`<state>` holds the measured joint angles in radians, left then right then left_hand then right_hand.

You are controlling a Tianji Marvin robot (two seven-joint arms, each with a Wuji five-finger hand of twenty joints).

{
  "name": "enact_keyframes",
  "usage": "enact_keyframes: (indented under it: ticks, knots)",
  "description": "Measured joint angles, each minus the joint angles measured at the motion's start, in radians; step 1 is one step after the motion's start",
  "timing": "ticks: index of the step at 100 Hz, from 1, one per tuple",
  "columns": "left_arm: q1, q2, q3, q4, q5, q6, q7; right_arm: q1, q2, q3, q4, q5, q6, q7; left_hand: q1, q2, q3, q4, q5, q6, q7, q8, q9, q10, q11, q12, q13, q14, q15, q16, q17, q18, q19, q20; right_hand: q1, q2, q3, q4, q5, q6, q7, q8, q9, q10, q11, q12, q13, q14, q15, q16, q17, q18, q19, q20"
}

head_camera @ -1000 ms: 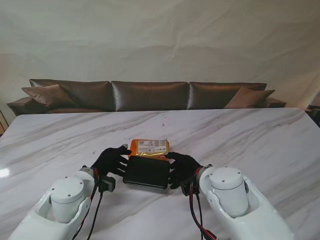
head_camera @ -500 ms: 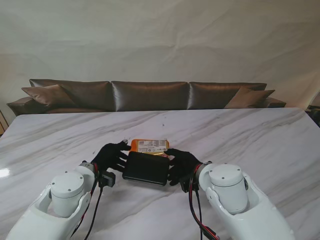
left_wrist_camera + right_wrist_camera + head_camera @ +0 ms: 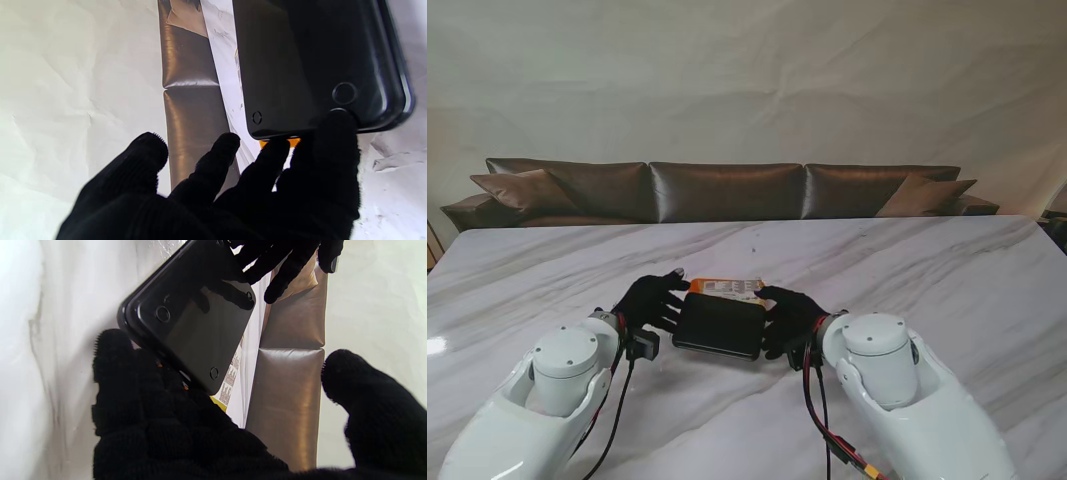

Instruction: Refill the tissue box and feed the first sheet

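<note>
Black box [image 3: 719,325] was held above the marble table [image 3: 947,270], near the robot's edge, between both gloved hands. An orange tissue pack [image 3: 727,287] showed at its far side, mostly covered by the box. Left hand [image 3: 652,303] gripped the box's left end, fingertips [image 3: 335,133] on its edge, the remaining fingers spread. Right hand [image 3: 789,318] gripped the right end, fingers [image 3: 113,350] curled against the box's rim, thumb held apart. Brown sofa [image 3: 727,190] stood beyond the table's far edge.
</note>
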<state>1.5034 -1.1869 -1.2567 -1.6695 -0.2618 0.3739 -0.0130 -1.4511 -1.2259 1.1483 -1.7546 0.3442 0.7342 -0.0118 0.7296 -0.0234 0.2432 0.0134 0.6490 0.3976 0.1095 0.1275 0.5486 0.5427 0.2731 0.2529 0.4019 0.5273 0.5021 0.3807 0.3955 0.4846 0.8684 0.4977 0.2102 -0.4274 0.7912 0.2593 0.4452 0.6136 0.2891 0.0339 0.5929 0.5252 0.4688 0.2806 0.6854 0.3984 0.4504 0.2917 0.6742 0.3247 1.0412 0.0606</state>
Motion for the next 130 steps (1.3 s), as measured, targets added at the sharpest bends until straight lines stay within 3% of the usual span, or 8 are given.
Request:
enact_keyframes:
  ticks: [89,130]
  knots:
    - [-0.144,-0.014,0.05,0.13,-0.026,0.003,0.0,0.158,-0.014,-0.028,0.152,0.035,-0.006,0.027,0.0,0.0,0.0,0.0,0.0,0.0,0.0,0.0,-0.013,0.008,-0.024,-0.009,-0.021,0.001,-0.003,-0.001,0.001,0.0,0.06,-0.003,0.0,0.0,0.0,0.0,0.0,0.0,0.002,0.0,0.0,0.008,-0.001,0.0,0.0,0.012,0.0,0.0,-0.001,0.01,0.0,0.0]
    - [-0.216,-0.026,0.076,0.217,-0.038,-0.025,-0.012,0.224,-0.025,-0.041,0.238,0.049,-0.02,0.036,0.0,0.0,0.0,0.0,0.001,0.0,0.0,0.0,-0.013,0.008,-0.024,-0.009,-0.022,0.001,-0.003,-0.001,0.002,-0.001,0.089,-0.003,0.0,0.0,0.0,0.0,0.0,-0.002,0.005,0.001,0.0,0.009,-0.001,0.0,0.0,0.014,0.0,0.0,-0.001,0.012,0.0,0.0]
